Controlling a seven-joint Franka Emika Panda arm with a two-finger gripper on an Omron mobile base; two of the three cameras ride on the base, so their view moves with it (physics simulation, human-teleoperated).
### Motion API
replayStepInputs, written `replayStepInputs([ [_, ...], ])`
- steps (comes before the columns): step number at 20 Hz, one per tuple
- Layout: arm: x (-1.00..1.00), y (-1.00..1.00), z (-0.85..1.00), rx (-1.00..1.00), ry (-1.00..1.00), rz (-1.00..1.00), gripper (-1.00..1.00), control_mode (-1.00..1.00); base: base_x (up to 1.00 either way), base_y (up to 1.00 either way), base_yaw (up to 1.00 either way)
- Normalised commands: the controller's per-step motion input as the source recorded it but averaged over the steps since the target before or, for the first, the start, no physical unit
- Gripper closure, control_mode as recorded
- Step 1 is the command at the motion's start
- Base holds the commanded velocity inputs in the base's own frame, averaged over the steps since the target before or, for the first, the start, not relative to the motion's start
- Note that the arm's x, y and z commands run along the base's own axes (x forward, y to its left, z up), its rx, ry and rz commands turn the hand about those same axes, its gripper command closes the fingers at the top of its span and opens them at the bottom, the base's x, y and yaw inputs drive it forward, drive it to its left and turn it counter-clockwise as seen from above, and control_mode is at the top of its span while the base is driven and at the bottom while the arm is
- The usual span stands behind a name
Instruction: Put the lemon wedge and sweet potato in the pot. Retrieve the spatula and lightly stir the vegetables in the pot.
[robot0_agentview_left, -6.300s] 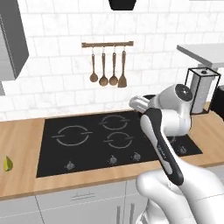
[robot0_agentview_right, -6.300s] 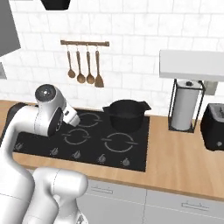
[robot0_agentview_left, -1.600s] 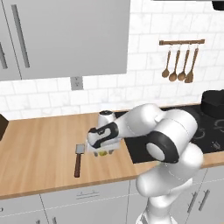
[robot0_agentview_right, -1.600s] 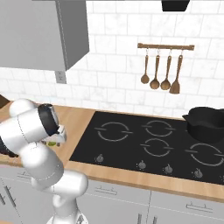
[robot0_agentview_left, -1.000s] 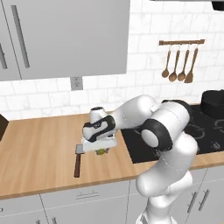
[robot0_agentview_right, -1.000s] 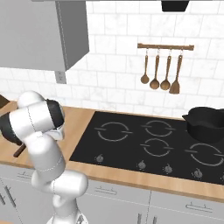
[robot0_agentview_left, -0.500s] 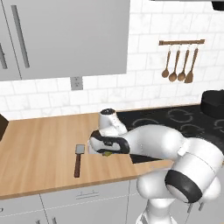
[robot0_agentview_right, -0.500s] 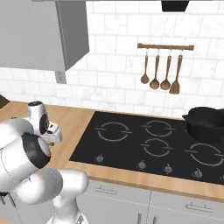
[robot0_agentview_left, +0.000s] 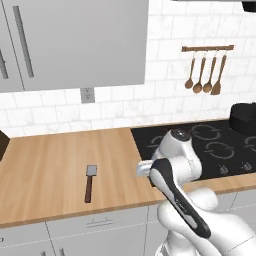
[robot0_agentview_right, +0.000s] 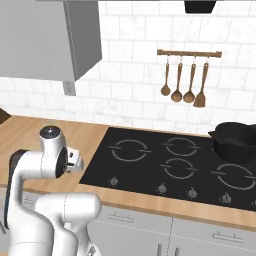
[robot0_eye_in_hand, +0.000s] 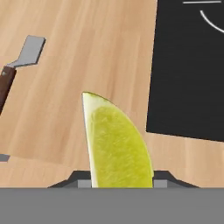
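One grey-bladed spatula with a reddish-brown wooden handle (robot0_agentview_left: 90, 182) lies flat on the pale wooden worktop (robot0_agentview_left: 45, 165) in the left base view, blade toward the tiled wall, well to the left of the black glass hob (robot0_agentview_left: 200, 145). The white arm (robot0_agentview_left: 175, 170) folds over the hob's front left corner. The squat round black pot (robot0_agentview_left: 244, 117) sits at the far right, on the hob's back edge. Four brown wooden utensils (robot0_agentview_left: 204, 75) hang from a rail on the wall above it.

In the right base view the arm (robot0_agentview_right: 50, 165) stands at the lower left, its hand by the hob's (robot0_agentview_right: 170, 165) near left corner. The pot (robot0_agentview_right: 235, 141) rests on the back right burner, well apart from the arm. The wooden utensils (robot0_agentview_right: 184, 80) hang on the wall above the hob.

In the hand view the fingers (robot0_eye_in_hand: 122, 181) pinch the yellow-green lemon wedge with a pointed tip (robot0_eye_in_hand: 117, 144), which stands upright between them, raised above the worktop (robot0_eye_in_hand: 87, 57). The spatula (robot0_eye_in_hand: 19, 65) lies at the upper left, its blade angled away. The hob's dark edge (robot0_eye_in_hand: 188, 74) runs down the right side.
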Motion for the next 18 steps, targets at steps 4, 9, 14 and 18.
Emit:
replayStepInputs([
  [4,-0.65,-0.52,1.0,0.03,-0.21,0.09,1.0,-1.0,0.0,0.0,0.0],
  [9,-0.82,-0.26,1.0,0.0,-0.11,0.02,1.0,-1.0,0.0,0.0,0.0],
  [14,-0.82,-0.23,1.0,-0.01,-0.1,0.0,1.0,-1.0,0.0,0.0,0.0],
  [18,-0.57,-0.18,1.0,-0.02,-0.08,0.0,1.0,-1.0,0.0,0.0,0.0],
])
